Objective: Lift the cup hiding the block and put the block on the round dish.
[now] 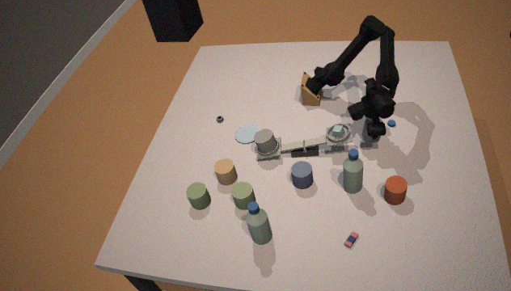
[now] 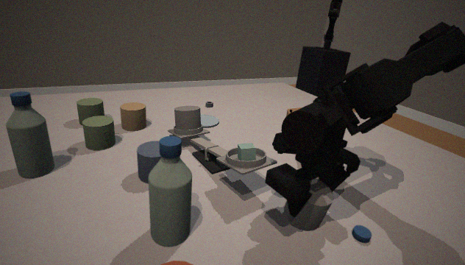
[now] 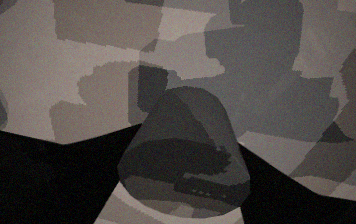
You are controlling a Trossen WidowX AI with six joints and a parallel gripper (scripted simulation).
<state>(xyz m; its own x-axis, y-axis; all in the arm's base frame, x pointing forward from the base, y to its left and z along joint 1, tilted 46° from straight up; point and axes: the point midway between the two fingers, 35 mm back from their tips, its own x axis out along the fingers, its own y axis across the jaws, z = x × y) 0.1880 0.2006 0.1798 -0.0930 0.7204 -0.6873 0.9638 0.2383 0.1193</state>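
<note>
The pale green block [image 1: 337,131] [image 2: 246,152] lies uncovered in the ringed pan of the balance [image 1: 315,143] [image 2: 200,143]. One grey cup [image 1: 265,141] [image 2: 187,118] stands upright on the other pan. The round pale blue dish [image 1: 243,133] [image 2: 211,121] lies beside that cup, bare. My gripper [image 1: 373,134] [image 2: 314,199] [image 3: 186,136] is low over the table, beyond the block's pan. It is shut on the second grey cup [image 2: 312,217] [image 3: 185,162], which is slightly tilted close to the table. Whether the cup's rim touches the table is unclear.
A bottle [image 1: 352,175] [image 2: 170,202] and a red cylinder [image 1: 395,191] stand near the gripper side. A blue disc [image 1: 391,123] [image 2: 361,233] lies by the held cup. A blue-grey cylinder [image 1: 301,175] stands before the balance. An orange wedge [image 1: 310,97] stands behind it.
</note>
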